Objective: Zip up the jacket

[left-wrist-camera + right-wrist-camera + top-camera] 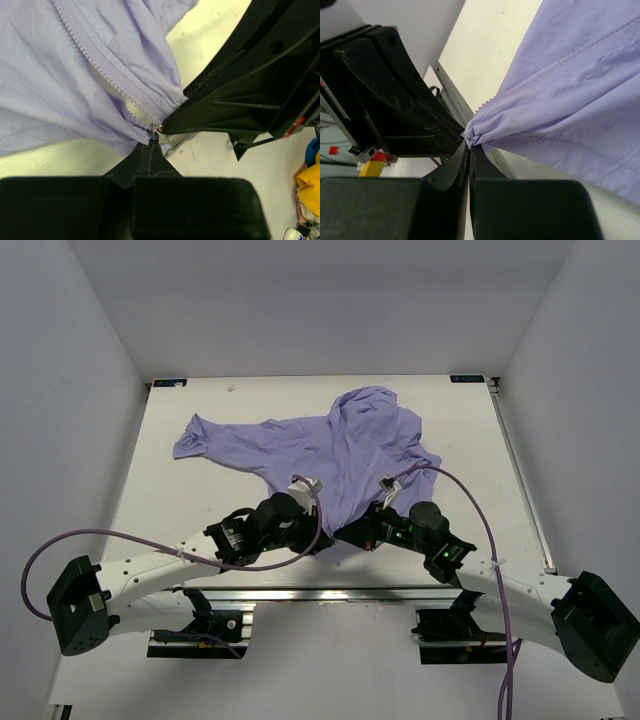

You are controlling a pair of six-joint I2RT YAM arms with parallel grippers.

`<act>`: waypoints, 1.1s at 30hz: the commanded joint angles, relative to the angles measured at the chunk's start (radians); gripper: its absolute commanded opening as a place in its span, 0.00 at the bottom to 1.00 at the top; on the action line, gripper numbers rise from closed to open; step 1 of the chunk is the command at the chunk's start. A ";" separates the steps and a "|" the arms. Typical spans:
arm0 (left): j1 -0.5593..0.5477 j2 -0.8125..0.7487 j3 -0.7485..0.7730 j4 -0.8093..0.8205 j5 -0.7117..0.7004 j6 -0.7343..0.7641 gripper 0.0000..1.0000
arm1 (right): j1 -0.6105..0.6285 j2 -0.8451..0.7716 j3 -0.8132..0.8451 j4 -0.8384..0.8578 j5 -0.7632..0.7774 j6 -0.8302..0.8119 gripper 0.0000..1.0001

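The lavender jacket (340, 445) lies spread and wrinkled on the white table, one sleeve reaching far left. Both grippers meet at its near hem. In the left wrist view my left gripper (150, 143) is shut on the jacket's fabric just below a small metal zipper piece (159, 129), and the zipper teeth (107, 70) run up and left from there. In the right wrist view my right gripper (470, 146) is shut on a bunched fold of the jacket (570, 100) beside its zipper edge (555, 70). From above, the left gripper (322, 538) and the right gripper (350, 533) nearly touch.
An aluminium rail (330, 595) runs along the table's near edge under both arms. White walls close in the back and sides. Purple cables (470, 500) loop over the arms. Yellow and blue items (310, 170) lie off the table's edge.
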State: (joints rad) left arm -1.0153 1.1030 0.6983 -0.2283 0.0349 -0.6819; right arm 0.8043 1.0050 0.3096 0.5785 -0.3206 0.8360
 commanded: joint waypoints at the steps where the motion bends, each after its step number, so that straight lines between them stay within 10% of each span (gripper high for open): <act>1: -0.006 -0.051 -0.016 0.018 0.094 0.005 0.00 | -0.001 -0.054 -0.024 0.184 0.148 0.054 0.00; 17: -0.014 -0.023 -0.048 -0.035 0.174 -0.045 0.00 | 0.001 -0.134 -0.078 0.310 0.253 0.104 0.00; 21: -0.014 -0.011 -0.020 -0.065 0.128 -0.096 0.31 | 0.001 -0.164 -0.109 0.279 0.218 0.124 0.00; 24: -0.009 -0.008 -0.020 -0.068 0.099 -0.129 0.73 | 0.003 -0.206 -0.136 0.236 0.216 0.132 0.00; 33: 0.162 -0.064 -0.127 0.133 0.334 -0.176 0.90 | 0.006 -0.278 -0.170 0.156 0.215 0.137 0.00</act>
State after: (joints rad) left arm -0.9165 1.0874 0.6144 -0.1997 0.2256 -0.8314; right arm 0.8074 0.7383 0.1463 0.7235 -0.1219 0.9627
